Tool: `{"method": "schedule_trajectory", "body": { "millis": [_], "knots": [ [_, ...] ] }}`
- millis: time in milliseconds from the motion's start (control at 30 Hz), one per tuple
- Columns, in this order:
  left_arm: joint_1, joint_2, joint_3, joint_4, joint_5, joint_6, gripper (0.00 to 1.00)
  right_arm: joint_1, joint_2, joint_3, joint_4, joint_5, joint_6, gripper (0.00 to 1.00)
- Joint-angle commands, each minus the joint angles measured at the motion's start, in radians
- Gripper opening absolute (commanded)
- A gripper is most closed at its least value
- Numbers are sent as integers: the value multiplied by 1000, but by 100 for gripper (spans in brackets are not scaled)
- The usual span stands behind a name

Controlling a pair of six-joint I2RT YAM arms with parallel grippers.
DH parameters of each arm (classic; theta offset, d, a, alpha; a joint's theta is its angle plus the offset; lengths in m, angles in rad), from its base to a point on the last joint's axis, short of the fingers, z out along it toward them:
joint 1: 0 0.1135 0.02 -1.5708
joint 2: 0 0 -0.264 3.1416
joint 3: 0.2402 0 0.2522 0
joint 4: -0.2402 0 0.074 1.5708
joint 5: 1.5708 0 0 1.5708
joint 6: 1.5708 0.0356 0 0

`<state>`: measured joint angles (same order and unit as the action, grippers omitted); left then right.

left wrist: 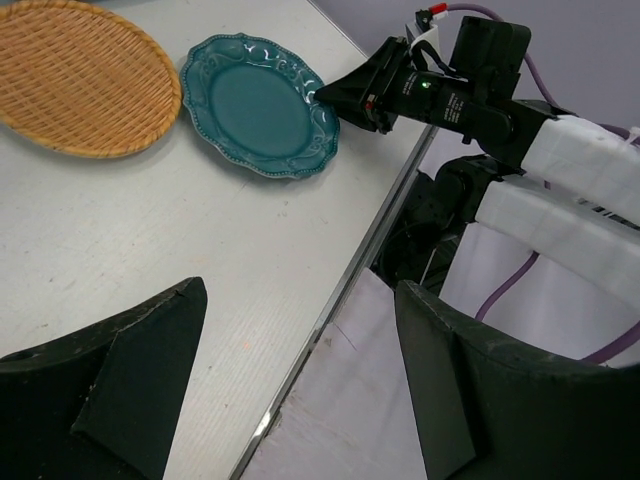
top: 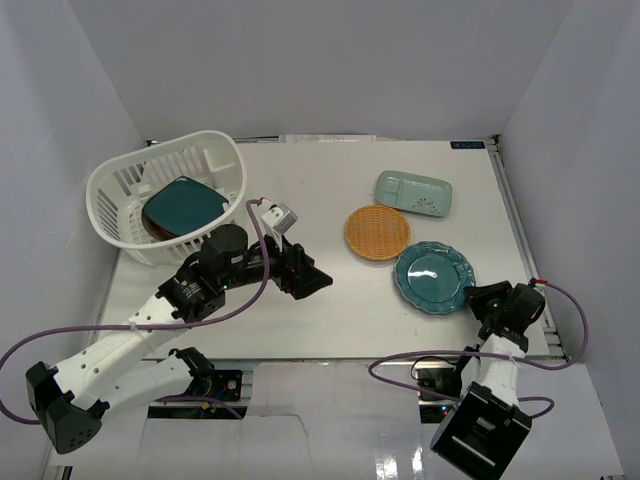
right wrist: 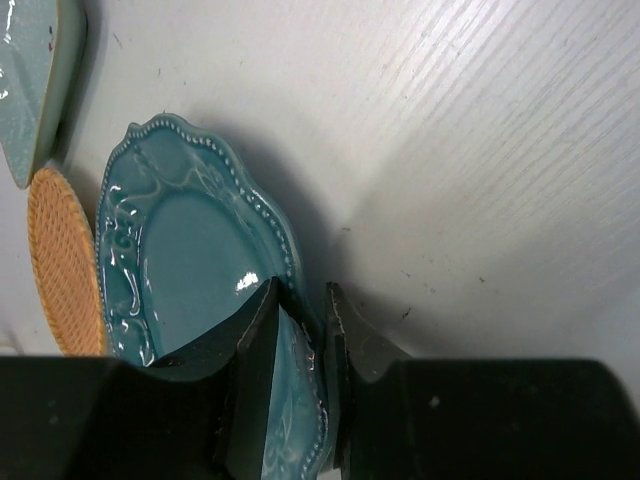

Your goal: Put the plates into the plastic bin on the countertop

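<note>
Two right fingers (right wrist: 245,345) clench the rim of the teal scalloped plate (right wrist: 190,250), lower centre of the right wrist view; left fingers (left wrist: 120,400) spread apart, empty.

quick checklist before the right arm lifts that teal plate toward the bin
1. Grip: right pincer straddles the near rim of the teal scalloped plate, one finger over, one under: ok.
2. Grip strength: only the rim's edge is caught: cannot tell.
3. Neighbours: orange woven plate sits close but apart: ok.
4. Route: left pincer, open and empty, hangs between that plate and the plastic bin: not ok.
5. Room in the bin: dark-teal square plate lies on top, with space above: ok.
</note>
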<state>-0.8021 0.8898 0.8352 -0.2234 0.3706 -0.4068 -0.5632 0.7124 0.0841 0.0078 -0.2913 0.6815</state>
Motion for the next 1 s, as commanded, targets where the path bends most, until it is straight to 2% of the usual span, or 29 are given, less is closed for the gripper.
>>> {"method": "schedule_trajectory", "body": {
  "millis": [0, 167, 300, 567, 633, 767, 967],
  "knots": [
    [4, 11, -4, 32, -27, -18, 86, 3, -91, -12, -132, -35, -45, 8],
    [4, 53, -24, 84, -48, -90, 86, 5, -249, 75, -196, -124, -72, 8],
    [4, 92, -54, 169, -39, -165, 86, 6, -243, 135, -197, -225, -70, 8],
    [4, 149, -93, 266, -50, -260, 86, 9, -174, 258, -118, -302, -16, 8],
    [4, 158, -97, 288, -61, -279, 86, 9, -150, 264, -83, -325, 24, 8],
    [4, 196, -111, 321, -42, -319, 86, 9, -119, 246, 96, -417, 137, 8],
    [3, 256, -150, 381, -22, -378, 90, 8, -85, 289, 138, -492, 240, 8]
  ]
}}
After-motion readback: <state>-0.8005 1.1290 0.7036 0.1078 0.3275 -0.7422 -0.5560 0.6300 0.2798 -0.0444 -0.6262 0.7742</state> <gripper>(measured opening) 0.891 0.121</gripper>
